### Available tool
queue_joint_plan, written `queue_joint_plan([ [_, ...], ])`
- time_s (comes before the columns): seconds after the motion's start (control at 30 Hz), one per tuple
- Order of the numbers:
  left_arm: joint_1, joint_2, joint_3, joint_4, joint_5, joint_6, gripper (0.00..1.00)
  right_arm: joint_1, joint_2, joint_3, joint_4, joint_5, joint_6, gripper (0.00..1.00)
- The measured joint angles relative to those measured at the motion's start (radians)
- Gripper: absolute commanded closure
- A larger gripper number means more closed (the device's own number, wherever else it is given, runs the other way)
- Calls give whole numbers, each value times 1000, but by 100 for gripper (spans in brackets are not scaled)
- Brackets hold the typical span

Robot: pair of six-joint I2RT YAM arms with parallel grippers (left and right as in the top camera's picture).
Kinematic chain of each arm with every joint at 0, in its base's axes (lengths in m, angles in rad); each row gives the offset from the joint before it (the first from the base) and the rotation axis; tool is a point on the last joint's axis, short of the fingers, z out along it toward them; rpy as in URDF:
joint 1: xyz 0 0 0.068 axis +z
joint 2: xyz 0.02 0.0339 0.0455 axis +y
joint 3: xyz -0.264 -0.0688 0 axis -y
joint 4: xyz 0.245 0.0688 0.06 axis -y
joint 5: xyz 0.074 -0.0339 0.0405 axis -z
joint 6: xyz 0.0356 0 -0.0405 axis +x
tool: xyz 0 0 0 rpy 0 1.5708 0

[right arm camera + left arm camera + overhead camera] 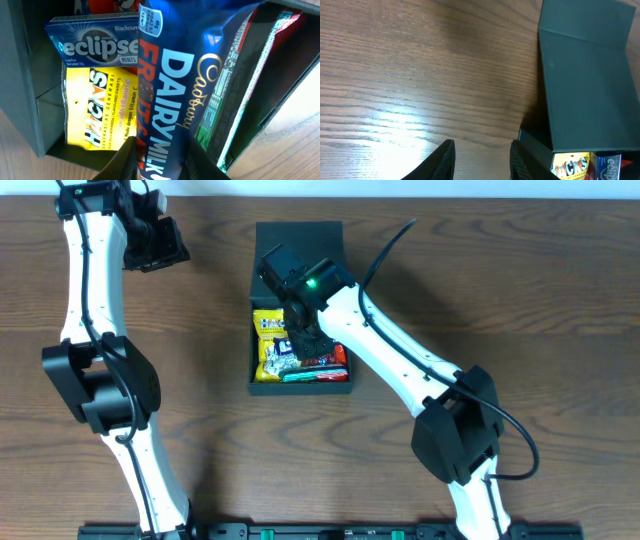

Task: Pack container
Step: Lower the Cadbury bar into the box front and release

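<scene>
Centrally, the container (300, 388) is seen on the wooden table (520, 300), with its flap lid (300, 238) folded open toward the far side. The right gripper (161, 162) is held above it, and its fingers are pinched on a blue Cadbury Dairy Milk bar (172, 90), which is tilted over the packets inside. A yellow Hacks packet (97, 110) and a blue Eclipse mints pack (95, 47) are seen in the box's left part. The left gripper (481, 150) is held over the wood, far and left of the container, with its fingers spread and nothing between them.
</scene>
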Motion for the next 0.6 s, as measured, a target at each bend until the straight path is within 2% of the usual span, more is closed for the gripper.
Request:
queue_joint_plan([
  [0.43,0,0,0,0,0,0,63,0,0,-60,42,-1,0,98],
  [0.47,0,0,0,0,0,0,63,0,0,-60,42,-1,0,94],
  [0.5,0,0,0,0,0,0,63,0,0,-60,45,-1,0,81],
  [0.53,0,0,0,0,0,0,63,0,0,-60,52,-1,0,58],
  [0.57,0,0,0,0,0,0,63,0,0,-60,58,-2,0,55],
  [0.6,0,0,0,0,0,0,63,0,0,-60,63,-2,3,58],
])
